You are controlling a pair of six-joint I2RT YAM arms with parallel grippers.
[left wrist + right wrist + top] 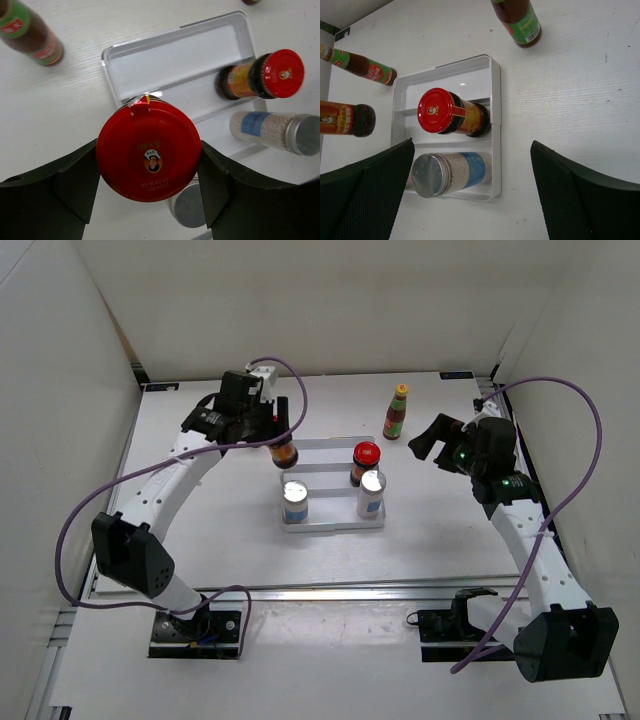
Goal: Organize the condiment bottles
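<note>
My left gripper [281,437] is shut on a squat dark red-lidded jar [285,453], held over the back left of the flat white ridged tray [330,526]; its lid [148,152] fills the left wrist view between the fingers [75,187]. A second red-lidded jar [366,460] and two silver-topped shakers [372,492] [295,500] stand in the tray. One slim red-sauce bottle [397,412] stands behind the tray; the other [32,35] shows only in the wrist views. My right gripper [430,440] is open and empty, right of the tray [493,90].
White walls enclose the table on the left, back and right. The second slim bottle [362,67] stands on the table off the tray's far left corner. Bare white table [440,530] lies right of and in front of the tray.
</note>
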